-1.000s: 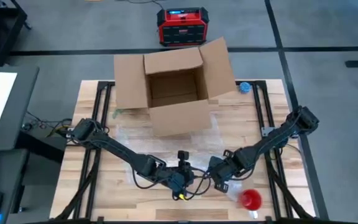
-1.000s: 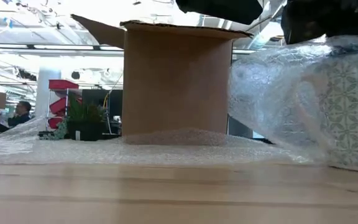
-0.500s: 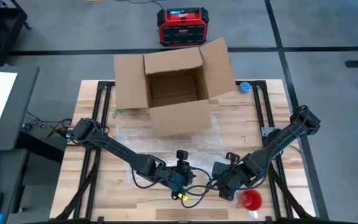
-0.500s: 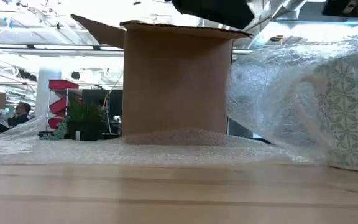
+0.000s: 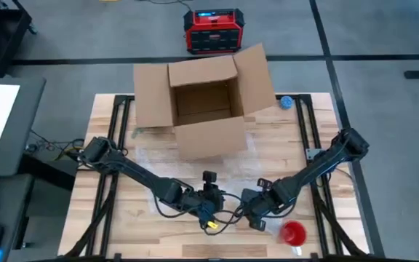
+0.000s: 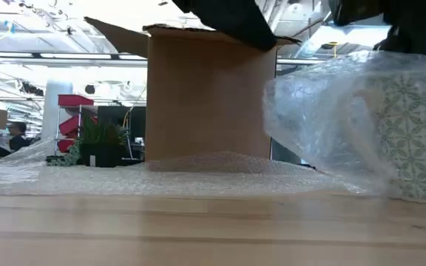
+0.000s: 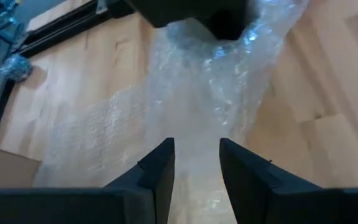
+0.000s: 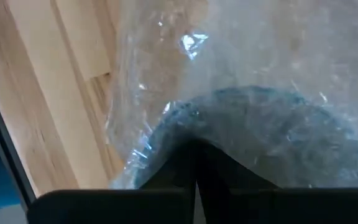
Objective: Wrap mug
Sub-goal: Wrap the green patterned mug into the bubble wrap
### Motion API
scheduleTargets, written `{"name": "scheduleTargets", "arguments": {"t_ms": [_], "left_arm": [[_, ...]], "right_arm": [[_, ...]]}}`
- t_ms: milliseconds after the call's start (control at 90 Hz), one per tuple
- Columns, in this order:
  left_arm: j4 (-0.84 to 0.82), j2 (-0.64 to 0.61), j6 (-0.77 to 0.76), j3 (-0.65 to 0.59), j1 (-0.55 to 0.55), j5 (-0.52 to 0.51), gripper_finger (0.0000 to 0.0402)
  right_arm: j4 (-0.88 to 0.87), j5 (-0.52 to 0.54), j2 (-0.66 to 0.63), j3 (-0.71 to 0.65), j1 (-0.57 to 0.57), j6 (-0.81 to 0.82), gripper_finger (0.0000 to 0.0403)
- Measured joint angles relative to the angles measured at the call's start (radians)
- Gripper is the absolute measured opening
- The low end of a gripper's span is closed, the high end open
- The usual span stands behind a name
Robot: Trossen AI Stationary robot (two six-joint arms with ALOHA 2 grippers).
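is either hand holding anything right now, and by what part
The right hand is shut on a fold of the clear bubble wrap sheet draped over the patterned mug. The left hand is open, holding nothing.

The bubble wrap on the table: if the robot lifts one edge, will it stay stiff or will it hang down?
Probably it hangs: the bubble wrap already drapes in soft folds over the mug. It looks thin and clear, so likely light. It may slip from a loose grip.
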Motion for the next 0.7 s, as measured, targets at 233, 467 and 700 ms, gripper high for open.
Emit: {"name": "scheduleTargets", "arguments": {"t_ms": [233,467,700], "left_arm": [[-0.032,-0.001,-0.006,-0.012,0.004,-0.001,0.0107],[0.000,-0.043,-0.032,-0.101,0.005,-0.034,0.0107],[0.118,-0.187,-0.037,-0.213,0.006,-0.042,0.0107]], "right_arm": [[-0.034,0.021,-0.035,0.020,0.042,-0.014,0.0000],[-0.023,0.061,-0.096,0.022,0.094,0.032,0.0000],[0.064,0.060,-0.095,-0.086,0.062,0.062,0.0000]]}}
